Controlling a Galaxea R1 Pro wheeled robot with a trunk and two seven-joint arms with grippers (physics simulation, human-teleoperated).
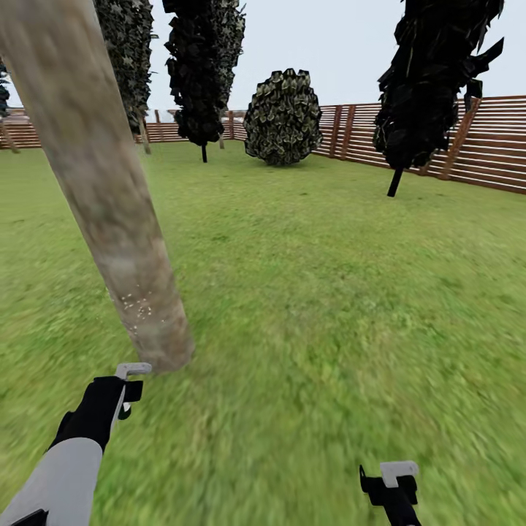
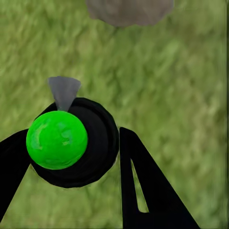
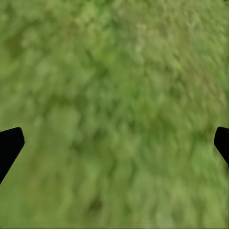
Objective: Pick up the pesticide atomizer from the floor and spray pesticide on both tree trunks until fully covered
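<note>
The left tool (image 1: pixel 126 394) grips the pesticide atomizer (image 2: pixel 71 140) just beside the tree trunk (image 1: pixel 102 183), whose base shows pale specks; the right tool (image 3: pixel 114 143) hangs open over grass (image 1: pixel 329 292).

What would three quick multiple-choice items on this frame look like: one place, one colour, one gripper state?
1. Where is the tree trunk from the left gripper?
A. just ahead
B. behind
C. far right

2. What colour is the round spot on the pesticide atomizer?
A. red
B. green
C. white

3. How does the right gripper stand?
A. shut on a bottle
B. open above grass
C. gripping the fence

Answers: 1 A, the trunk's base stands just past the gripper; 2 B, bright green in the left wrist view; 3 B, fingertips wide apart, just grass between them.
</note>
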